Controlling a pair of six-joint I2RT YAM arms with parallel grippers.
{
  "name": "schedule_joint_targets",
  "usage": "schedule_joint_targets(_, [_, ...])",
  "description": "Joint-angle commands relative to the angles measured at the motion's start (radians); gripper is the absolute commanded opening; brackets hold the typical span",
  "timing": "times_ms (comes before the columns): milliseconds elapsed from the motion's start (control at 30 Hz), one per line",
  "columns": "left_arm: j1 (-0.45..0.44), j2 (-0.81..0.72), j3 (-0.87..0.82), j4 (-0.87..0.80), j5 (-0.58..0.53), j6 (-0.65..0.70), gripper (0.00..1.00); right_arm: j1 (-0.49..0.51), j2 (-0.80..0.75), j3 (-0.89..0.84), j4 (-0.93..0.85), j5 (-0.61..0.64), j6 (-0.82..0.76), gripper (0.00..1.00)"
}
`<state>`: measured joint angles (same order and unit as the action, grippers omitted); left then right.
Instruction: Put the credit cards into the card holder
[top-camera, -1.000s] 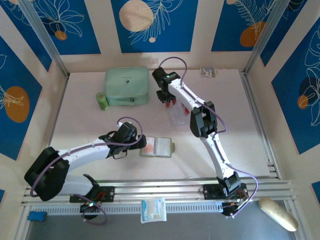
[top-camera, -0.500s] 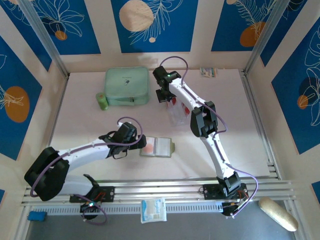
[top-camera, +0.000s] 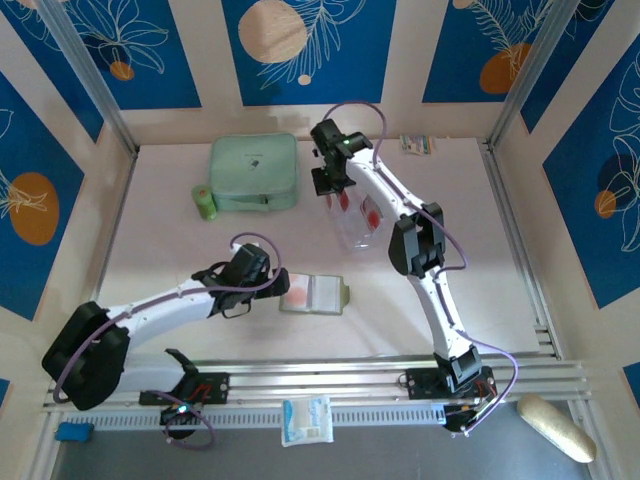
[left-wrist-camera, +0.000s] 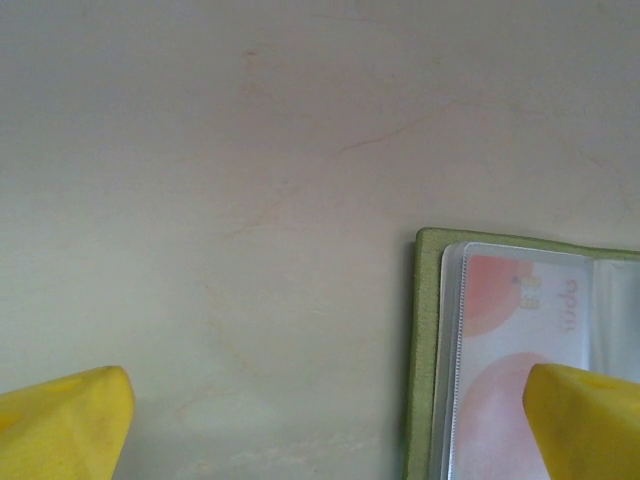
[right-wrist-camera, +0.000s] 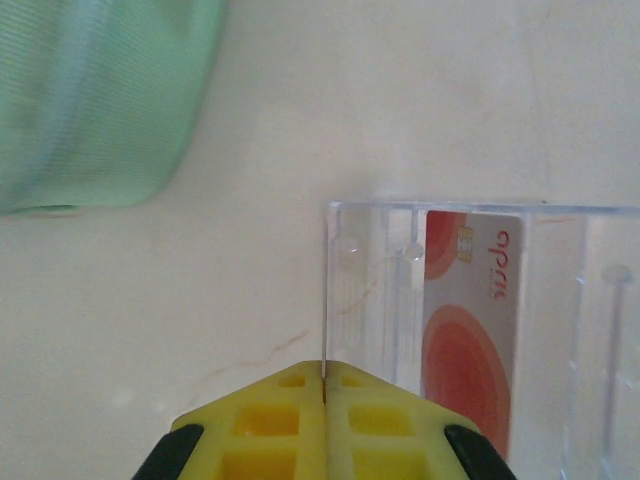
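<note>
Right end effector (right-wrist-camera: 323, 388) shifted back, clamped on clear box edge; left end effector (left-wrist-camera: 325, 425) agape beside card holder (left-wrist-camera: 500, 335).

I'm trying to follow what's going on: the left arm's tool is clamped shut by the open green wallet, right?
Not quite. The left arm's tool is open by the open green wallet; the left wrist view shows its yellow fingers spread wide.

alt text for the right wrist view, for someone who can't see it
The yellow right hand is shut on the left wall of a clear box on a pale table. A card with red circles stands inside the box, and a mint-green case lies at upper left.
</note>
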<state>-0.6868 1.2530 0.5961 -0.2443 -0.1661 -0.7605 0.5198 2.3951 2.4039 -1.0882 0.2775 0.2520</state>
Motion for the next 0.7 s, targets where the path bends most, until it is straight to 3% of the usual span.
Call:
schedule_joint_targets(0, [0.018,-0.038,0.025,-0.058,-0.028,0.034,1.0,0.017,-0.137,-0.059,0.036,-0.087,0.034,0.0])
schedule_joint_targets(133, [0.019,-0.053,0.041,-0.088,-0.031,0.059,1.0,0.033,-0.269,-0.216,0.123,-0.129,0.072,0.0])
schedule_joint_targets(267, [0.02,-0.053,0.061,-0.108,-0.024,0.091,1.0,0.044,-0.451,-0.491,0.29,-0.203,0.143,0.0])
schedule_joint_targets(533, [0.013,-0.003,0.121,-0.138,0.012,0.151,1.0,0.051,-0.864,-1.211,0.83,-0.378,0.425,0.0])
schedule_joint_targets(667, [-0.005,0.041,0.148,-0.148,0.014,0.161,1.0,0.075,-1.006,-1.515,1.105,-0.373,0.574,0.0])
